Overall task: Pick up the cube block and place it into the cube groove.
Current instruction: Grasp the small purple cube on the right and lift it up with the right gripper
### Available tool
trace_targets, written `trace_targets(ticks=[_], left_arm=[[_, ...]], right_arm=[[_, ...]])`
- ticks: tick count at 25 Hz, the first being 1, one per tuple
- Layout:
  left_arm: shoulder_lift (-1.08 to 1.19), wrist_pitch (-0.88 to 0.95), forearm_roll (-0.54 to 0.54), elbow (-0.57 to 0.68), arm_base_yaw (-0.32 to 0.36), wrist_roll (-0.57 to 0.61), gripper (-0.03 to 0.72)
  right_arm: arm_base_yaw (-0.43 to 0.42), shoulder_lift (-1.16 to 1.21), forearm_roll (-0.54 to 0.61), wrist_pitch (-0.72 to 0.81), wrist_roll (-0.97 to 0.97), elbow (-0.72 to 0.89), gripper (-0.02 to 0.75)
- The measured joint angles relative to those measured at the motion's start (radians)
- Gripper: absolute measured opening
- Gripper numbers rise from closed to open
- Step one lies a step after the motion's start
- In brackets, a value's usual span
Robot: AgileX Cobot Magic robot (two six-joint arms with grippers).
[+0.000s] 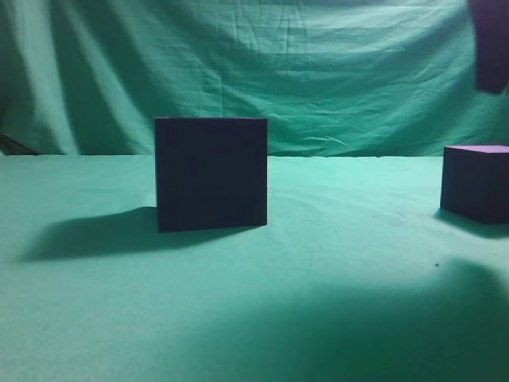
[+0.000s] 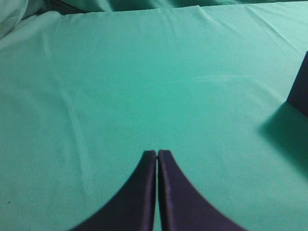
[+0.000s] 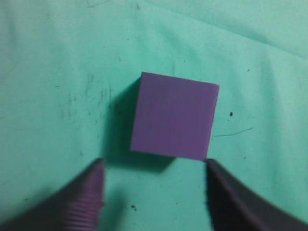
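Table cloth (image 1: 334,318): a green sheet covers the whole work surface and hangs as a backdrop behind it; it carries small dark specks near the block.
Cube groove (image 1: 211,173): the big near-black box stands upright left of centre in the exterior view, throwing a shadow to its left. Its opening cannot be seen from this height. A dark edge of it (image 2: 301,86) shows at the right border of the left wrist view.
Cube block (image 3: 174,115): the small purple cube sits flat on the cloth, well apart from the box, at the far right edge of the exterior view (image 1: 477,181). Nothing touches it.
Progress: judging from this, the task is at its start. The block is not yet picked up, so the grasp, the carry across to the box and the drop-in are all left.
Right gripper (image 3: 154,185): spread wide, empty. It looks down on the block, its two fingers showing on either side of the block's near edge and above it. A dark piece at the top right corner of the exterior view is probably this arm (image 1: 489,48), held high over the block.
Left gripper (image 2: 157,153): fingertips pressed together with nothing between them, pointing out over bare cloth, with the box off to its right. It appears idle.
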Motion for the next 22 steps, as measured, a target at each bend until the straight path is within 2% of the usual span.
trace_targets(ticks=[2,4,5,11,12,16,19,22], left_arm=[[0.000,0.000,0.000,0.000,0.000,0.000,0.000],[0.000,0.000,0.000,0.000,0.000,0.000,0.000],[0.000,0.000,0.000,0.000,0.000,0.000,0.000],[0.000,0.000,0.000,0.000,0.000,0.000,0.000],[0.000,0.000,0.000,0.000,0.000,0.000,0.000],[0.000,0.000,0.000,0.000,0.000,0.000,0.000],[0.000,0.000,0.000,0.000,0.000,0.000,0.000],[0.000,0.000,0.000,0.000,0.000,0.000,0.000]], right_arm=[[0.000,0.045,-0.016,-0.005,0.036,-0.011,0.515],[0.000,0.079,-0.042,-0.024,0.073,-0.014,0.605],[0.000,0.096,-0.052,-0.037,0.089,-0.014,0.627],[0.000,0.175,-0.064,-0.108,0.119,-0.014,0.610],[0.001,0.187,-0.064,-0.116,0.121,-0.014,0.546],[0.001,0.221,-0.072,-0.131,0.123,-0.015,0.549],[0.001,0.225,-0.078,-0.129,0.140,-0.020,0.424],[0.001,0.227,-0.078,-0.096,0.151,-0.058,0.430]])
